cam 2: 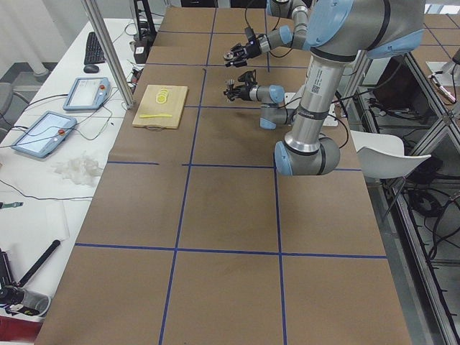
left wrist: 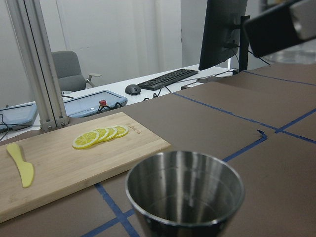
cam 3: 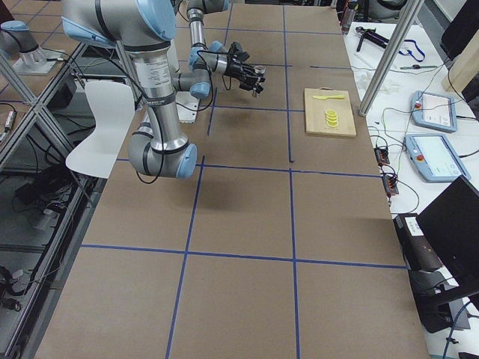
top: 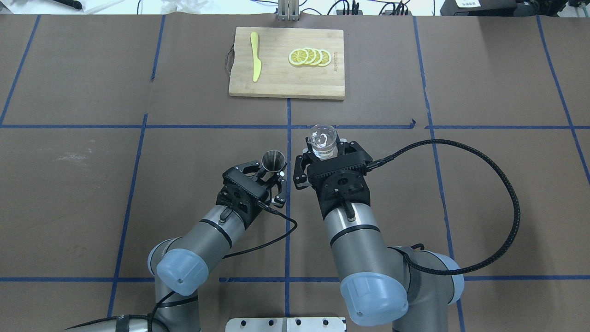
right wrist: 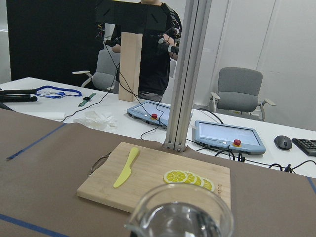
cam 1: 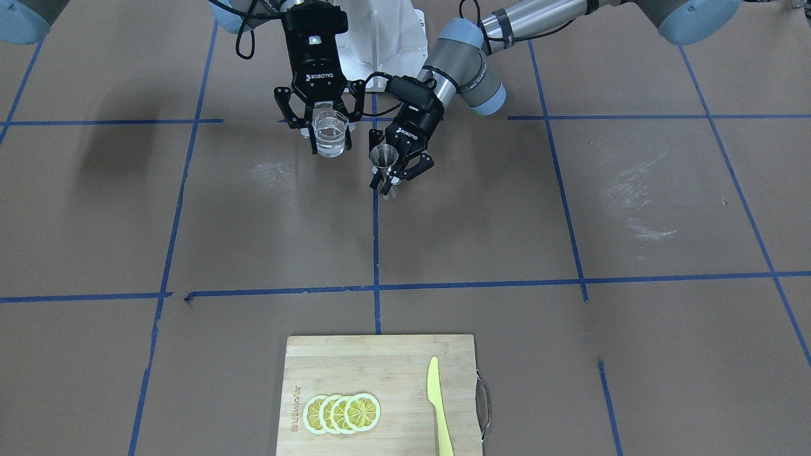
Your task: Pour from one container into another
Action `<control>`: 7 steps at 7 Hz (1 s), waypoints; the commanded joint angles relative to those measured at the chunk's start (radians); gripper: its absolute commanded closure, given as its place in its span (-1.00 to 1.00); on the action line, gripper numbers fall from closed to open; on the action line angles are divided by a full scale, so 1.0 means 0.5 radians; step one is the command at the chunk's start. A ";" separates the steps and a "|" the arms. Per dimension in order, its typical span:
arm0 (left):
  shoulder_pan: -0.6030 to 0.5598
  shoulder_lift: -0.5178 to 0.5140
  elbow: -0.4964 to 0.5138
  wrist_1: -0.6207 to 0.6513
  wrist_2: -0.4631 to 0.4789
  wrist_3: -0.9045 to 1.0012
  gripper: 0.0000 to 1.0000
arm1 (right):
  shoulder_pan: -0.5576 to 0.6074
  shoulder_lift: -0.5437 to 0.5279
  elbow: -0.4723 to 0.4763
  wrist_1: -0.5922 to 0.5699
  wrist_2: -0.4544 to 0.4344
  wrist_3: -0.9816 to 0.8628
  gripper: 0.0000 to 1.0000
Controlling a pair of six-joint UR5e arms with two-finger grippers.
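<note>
surface: brown-papered table (cam 1: 570, 209), ruled into large squares by blue tape lines (cam 1: 376, 253).

right arm: right gripper (cam 1: 331, 144) points forward over the robot's side of the table. Its fingers are clamped on either side of a short clear rounded drinking glass (cam 1: 331, 134).

glass state: roughly upright and held up off the table, with clear liquid (top: 322, 148) in the lower part. In the overhead view it sits just right of the centre tape line. Its rim (right wrist: 180, 210) fills the bottom of the right wrist view.

left arm: left gripper (cam 1: 389, 177) is angled in toward the centre line. Its fingers are closed around the narrow waist of a silver steel hourglass-shaped jigger (cam 1: 383, 161).

jigger state: upright, open mouth up (top: 273, 159), just left of the centre tape line in the overhead view. The left wrist view shows the inside of the cup (left wrist: 185, 190), apparently dry. Its foot is clear of the table.

spacing: glass and jigger are side by side, near each other but not touching. The glass is a little farther from the robot.

far side: rectangular bamboo cutting board (top: 286, 85) with a metal handle lies flat across the table from the robot. On it is a row of overlapping lemon slices (top: 309, 56), and a yellow plastic knife (top: 255, 62) lies apart from them. The board is well clear of both grippers.
</note>
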 commanded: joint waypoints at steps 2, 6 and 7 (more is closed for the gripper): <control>0.001 -0.119 0.115 0.002 -0.002 -0.003 1.00 | -0.006 0.010 0.005 -0.105 0.000 -0.002 1.00; 0.001 -0.125 0.152 -0.004 -0.005 -0.030 1.00 | 0.022 0.025 0.042 -0.157 0.012 -0.131 1.00; 0.001 -0.150 0.182 -0.013 -0.002 -0.034 1.00 | 0.034 0.086 0.075 -0.303 0.037 -0.131 1.00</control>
